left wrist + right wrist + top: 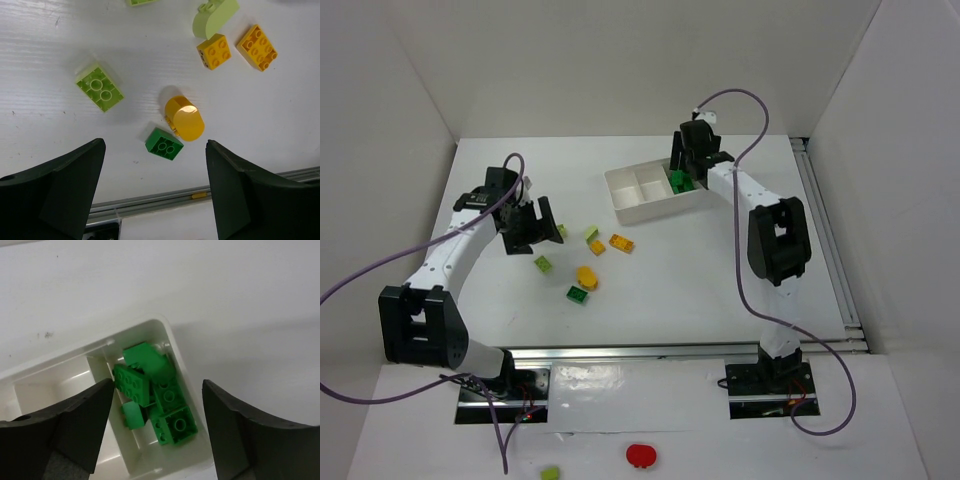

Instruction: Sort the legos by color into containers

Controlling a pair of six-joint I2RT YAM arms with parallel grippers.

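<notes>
The white tray [632,207] stands at the back centre. Its right compartment holds several dark green legos [680,181], also in the right wrist view [150,385]; the other two compartments look empty. My right gripper [686,162] is open and empty above that compartment [156,405]. Loose legos lie left of centre: three lime ones, two orange ones [621,242], a rounded orange-yellow piece [586,275] and a dark green one [578,294]. My left gripper [534,226] is open and empty above them [155,165], the dark green one [164,143] away from its fingers.
A metal rail [670,350] runs along the table's near edge, also in the left wrist view [150,202]. A red round object [641,456] and a lime brick [550,472] lie in front of the arm bases. White walls close in the left, back and right sides.
</notes>
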